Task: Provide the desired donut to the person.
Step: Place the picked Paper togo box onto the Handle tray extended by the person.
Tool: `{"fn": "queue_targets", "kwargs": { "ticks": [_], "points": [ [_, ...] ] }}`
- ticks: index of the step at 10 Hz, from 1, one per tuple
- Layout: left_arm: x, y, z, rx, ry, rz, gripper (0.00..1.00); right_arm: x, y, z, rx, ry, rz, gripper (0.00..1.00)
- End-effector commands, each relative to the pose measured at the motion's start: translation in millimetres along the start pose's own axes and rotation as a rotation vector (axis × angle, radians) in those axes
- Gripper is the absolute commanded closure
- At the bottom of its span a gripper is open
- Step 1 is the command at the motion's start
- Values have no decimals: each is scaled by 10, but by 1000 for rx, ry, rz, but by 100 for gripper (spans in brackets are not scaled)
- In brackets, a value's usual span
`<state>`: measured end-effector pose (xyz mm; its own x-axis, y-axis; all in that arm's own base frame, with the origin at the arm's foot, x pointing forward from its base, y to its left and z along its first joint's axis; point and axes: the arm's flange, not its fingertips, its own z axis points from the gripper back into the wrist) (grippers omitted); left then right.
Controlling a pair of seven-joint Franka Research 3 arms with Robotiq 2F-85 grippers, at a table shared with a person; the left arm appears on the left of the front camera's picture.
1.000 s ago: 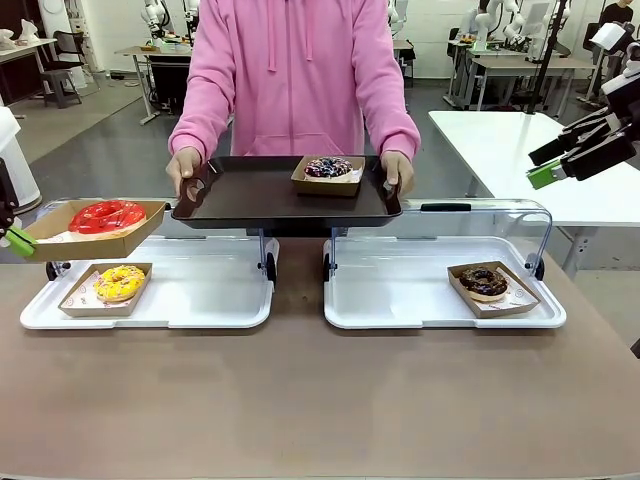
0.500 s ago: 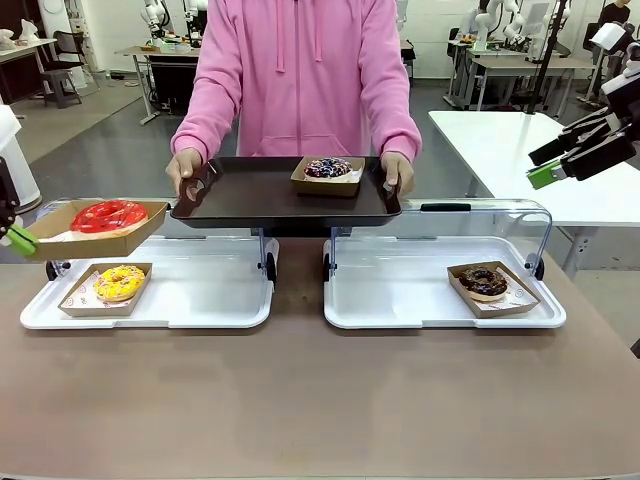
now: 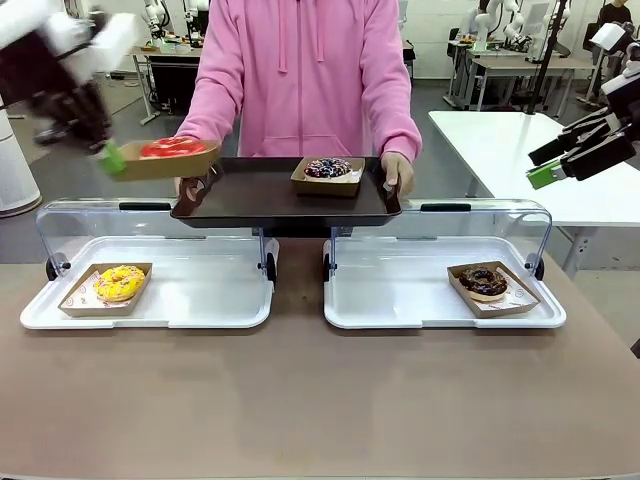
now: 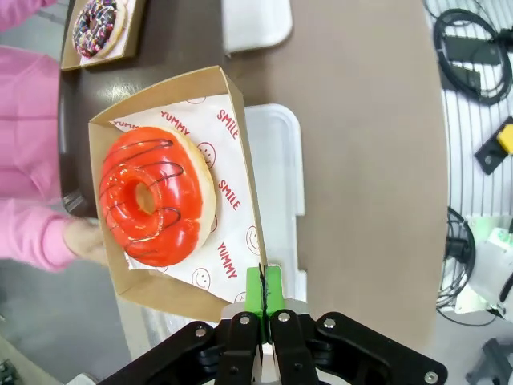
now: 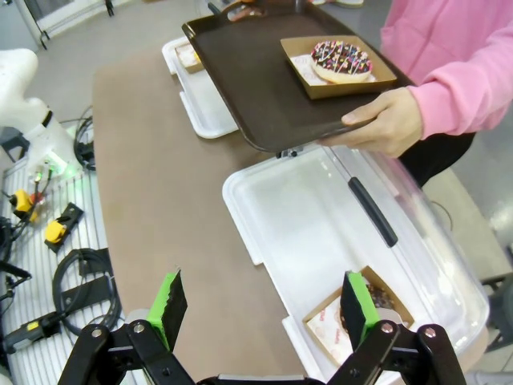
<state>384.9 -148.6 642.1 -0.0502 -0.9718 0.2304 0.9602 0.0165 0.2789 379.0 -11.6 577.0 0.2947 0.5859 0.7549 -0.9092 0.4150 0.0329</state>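
You have four donuts: one red donut [image 3: 172, 147] in a box clamped by the left gripper [image 4: 264, 290] above the person's [image 3: 300, 70] tray [image 3: 250, 190]; right gripper [image 5: 264, 309] jaws apart, holding nothing.

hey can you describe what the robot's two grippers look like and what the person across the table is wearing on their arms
Both the left gripper and the right gripper are black, two-fingered, with bright green pads on the jaws; the left arm behind shows white through motion blur. The person wears a pink drawstring hoodie with long sleeves reaching the wrists; hands are bare.
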Motion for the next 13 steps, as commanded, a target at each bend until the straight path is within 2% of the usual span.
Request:
{"fn": "queue_targets", "kwargs": {
  "ticks": [1,2,3,4,6,8,12,13],
  "points": [
    [329,470,-150,-44,6,58,99,-13,-6,-11,1,-1,11,0],
    [461,639,-349,-34,28,98,99,-13,-6,-11,1,-1,11,0],
    [529,815,-551,-32,43,83,99,-13,-6,-11,1,-1,11,0],
    [577,981,-777,-22,18,23,99,-13,-6,-11,1,-1,11,0],
    [597,1102,-1032,7,62,12,99,-13,-6,-11,1,-1,11,0],
    [545,1140,-1238,21,97,-36,99,-13,-6,-11,1,-1,11,0],
    [519,1154,-1423,-26,64,-55,99,-13,-6,-11,1,-1,11,0],
    [502,1174,-1450,-63,68,-37,90,-13,-6,-11,1,-1,11,0]
  ]
}}
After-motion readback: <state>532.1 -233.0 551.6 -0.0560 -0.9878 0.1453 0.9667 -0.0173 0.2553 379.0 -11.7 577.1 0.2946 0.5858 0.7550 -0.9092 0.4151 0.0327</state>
